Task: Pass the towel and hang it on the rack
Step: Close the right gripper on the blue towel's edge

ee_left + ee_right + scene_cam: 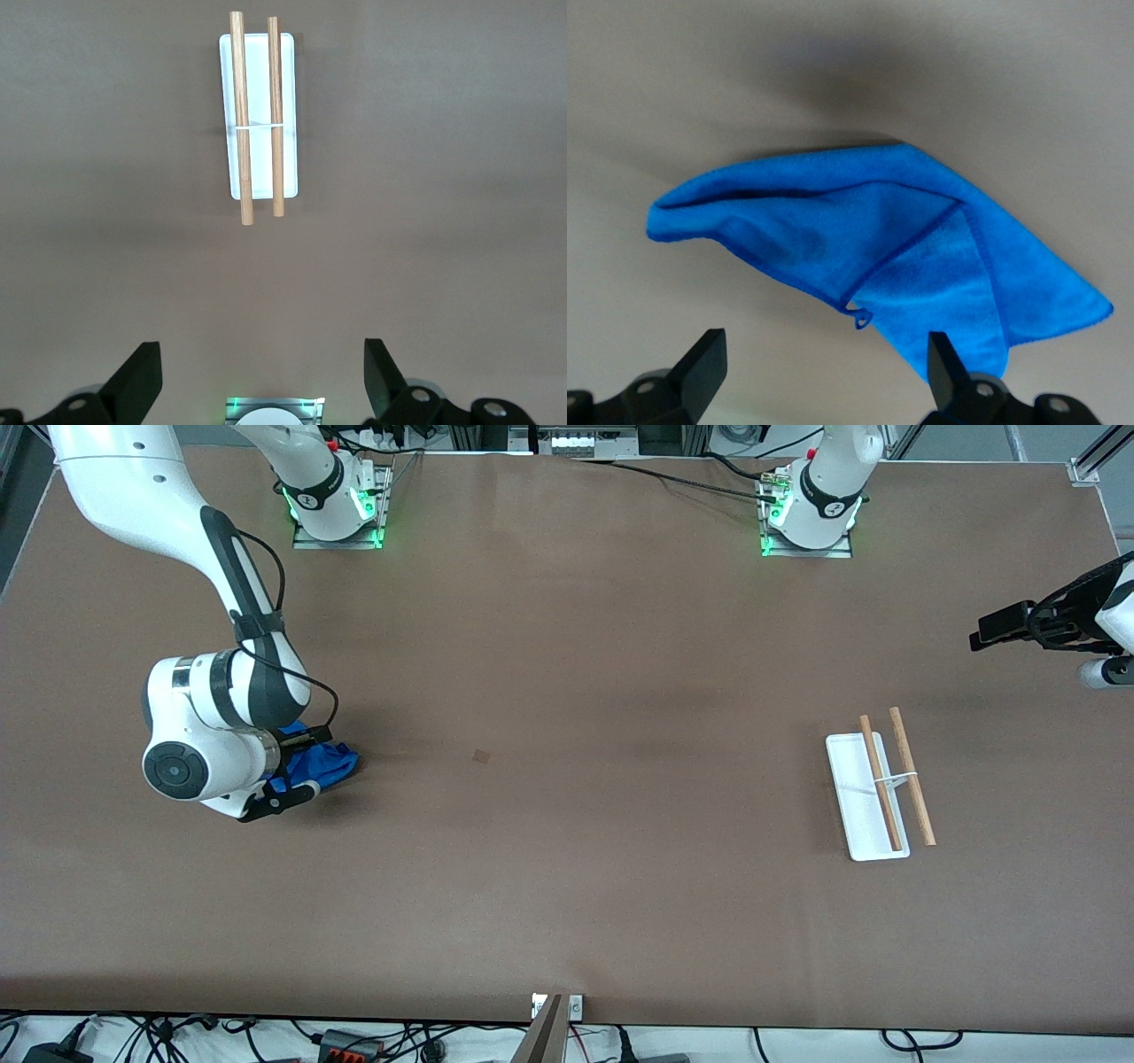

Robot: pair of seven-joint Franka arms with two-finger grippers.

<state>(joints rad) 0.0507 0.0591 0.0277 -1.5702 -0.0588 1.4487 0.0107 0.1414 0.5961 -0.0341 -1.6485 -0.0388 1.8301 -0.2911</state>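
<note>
Right hand [819,367] hangs just over the towel [877,239], fingers apart, nothing gripped yet. Towel lies crumpled on bench [567,779] directly beneath it. Best bet: drop straight down, pinch a thick fold, not the thin edge. Left hand [261,376] waits w/ fingers apart, high over the rack [258,115]. Front view hides most of towel under the arm; right wrist view shows its folds and small loop.

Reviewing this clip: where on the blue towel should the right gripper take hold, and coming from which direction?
Probably from straight above, closing on the raised folded ridge of the towel. It lies crumpled flat on the table, so its edges offer no side purchase. The right gripper already hangs open over it. The left gripper waits open over the table beside the rack.
</note>
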